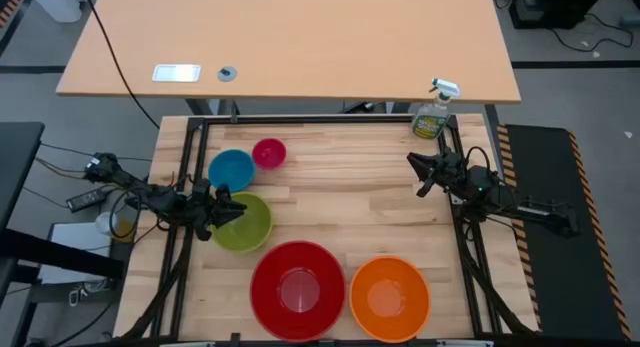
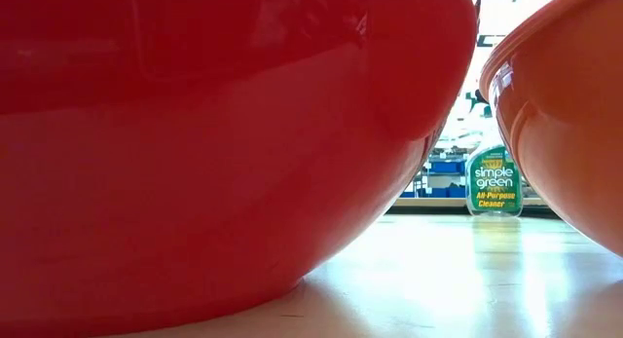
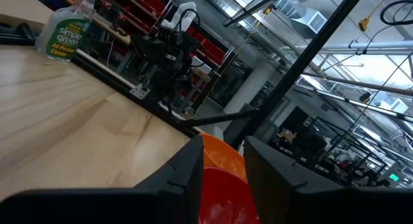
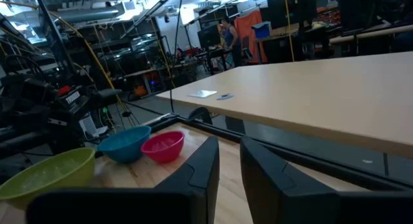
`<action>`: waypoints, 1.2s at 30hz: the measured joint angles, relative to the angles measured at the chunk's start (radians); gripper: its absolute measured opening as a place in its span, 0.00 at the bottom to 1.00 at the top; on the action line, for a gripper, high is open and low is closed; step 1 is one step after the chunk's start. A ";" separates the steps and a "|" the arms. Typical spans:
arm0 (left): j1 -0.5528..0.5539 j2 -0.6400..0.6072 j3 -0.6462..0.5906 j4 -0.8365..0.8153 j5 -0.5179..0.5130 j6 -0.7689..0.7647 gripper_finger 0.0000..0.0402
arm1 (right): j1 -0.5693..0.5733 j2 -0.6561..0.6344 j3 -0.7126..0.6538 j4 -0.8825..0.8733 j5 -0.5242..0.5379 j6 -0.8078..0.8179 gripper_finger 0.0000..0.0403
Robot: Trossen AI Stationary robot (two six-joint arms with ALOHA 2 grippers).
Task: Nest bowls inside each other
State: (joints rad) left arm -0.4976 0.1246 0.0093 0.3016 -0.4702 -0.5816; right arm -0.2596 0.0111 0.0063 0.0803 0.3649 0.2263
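Five bowls rest upright on the wooden table [image 1: 350, 197]. The red bowl [image 1: 297, 289] and the orange bowl [image 1: 389, 297] sit near the front edge. The lime green bowl [image 1: 248, 225] sits at the left, with the blue bowl [image 1: 231, 170] and the pink bowl [image 1: 269, 153] behind it. My left gripper [image 1: 230, 209] hangs over the green bowl's left rim, open, with nothing between its fingers [image 3: 193, 166]. My right gripper [image 1: 414, 169] waits at the right edge, open by a narrow gap [image 4: 229, 146], pointing level toward the blue, pink and green bowls.
A green spray bottle [image 1: 433, 115] stands at the table's far right corner. A larger tan desk [image 1: 290, 37] lies beyond the far edge. Bare wood stretches across the table's middle between the two arms. In the low view the red bowl [image 2: 195, 133] and the orange bowl [image 2: 565, 114] fill the foreground.
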 joint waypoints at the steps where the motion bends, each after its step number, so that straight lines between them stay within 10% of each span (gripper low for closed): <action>1: 0.000 0.000 0.000 0.000 0.000 0.000 0.29 | 0.000 0.000 0.000 0.000 0.000 0.000 0.18; 36: 0.007 0.000 0.000 0.052 -0.041 0.130 0.28 | 0.001 0.000 0.000 0.093 -0.006 0.055 0.18</action>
State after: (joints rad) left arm -0.4908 0.1242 0.0093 0.3537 -0.5112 -0.4517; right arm -0.2584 0.0109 0.0063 0.1735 0.3592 0.2809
